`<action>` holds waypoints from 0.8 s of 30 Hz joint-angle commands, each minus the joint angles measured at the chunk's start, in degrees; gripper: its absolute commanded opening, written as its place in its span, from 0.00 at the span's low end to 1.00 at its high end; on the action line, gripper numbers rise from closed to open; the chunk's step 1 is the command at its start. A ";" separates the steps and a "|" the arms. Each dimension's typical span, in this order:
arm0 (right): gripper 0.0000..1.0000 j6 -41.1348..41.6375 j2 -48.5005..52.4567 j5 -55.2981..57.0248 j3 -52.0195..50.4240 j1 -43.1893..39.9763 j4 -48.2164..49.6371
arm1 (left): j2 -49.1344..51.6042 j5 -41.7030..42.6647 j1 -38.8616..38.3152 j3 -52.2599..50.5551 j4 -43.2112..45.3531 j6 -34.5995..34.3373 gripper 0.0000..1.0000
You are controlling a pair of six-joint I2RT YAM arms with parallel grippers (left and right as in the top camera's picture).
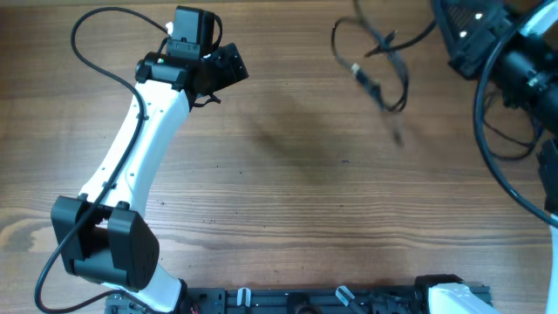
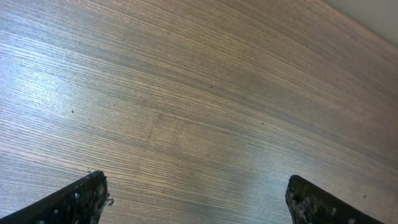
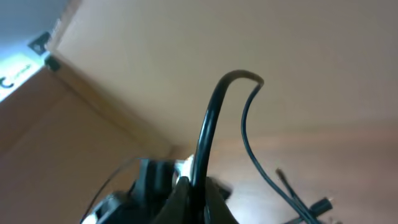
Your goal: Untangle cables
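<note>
A tangle of thin black cables [image 1: 379,61] with small plugs hangs above the back right of the wooden table. My right gripper [image 1: 462,30] is at the far right back, shut on a thick black cable [image 3: 208,124] that arches up from between its fingers [image 3: 198,198]; a thinner strand runs down to the plugs [image 3: 305,208]. My left gripper [image 1: 228,65] is at the back left, open and empty, its two fingertips [image 2: 196,199] wide apart over bare wood, far from the cables.
The left arm's white body [image 1: 131,166] crosses the left half of the table. The right arm's black cabling [image 1: 497,131] loops at the right edge. A rack [image 1: 305,301] runs along the front edge. A table corner and wall [image 3: 43,50] show in the right wrist view.
</note>
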 commanded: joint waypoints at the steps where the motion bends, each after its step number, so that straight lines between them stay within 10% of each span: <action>1: 0.04 2.64 7.10 -2.60 0.17 4.26 -10.21 | 0.11 -0.96 0.26 0.22 0.11 -0.57 0.93; 18: 0.04 -16.68 40.81 -18.25 0.17 11.65 -26.08 | 0.11 -2.69 0.31 0.22 -0.92 -0.35 0.92; 24: 0.04 -21.44 40.63 -53.07 0.28 7.63 -21.66 | 0.11 -2.69 0.31 0.22 -1.07 -0.35 0.92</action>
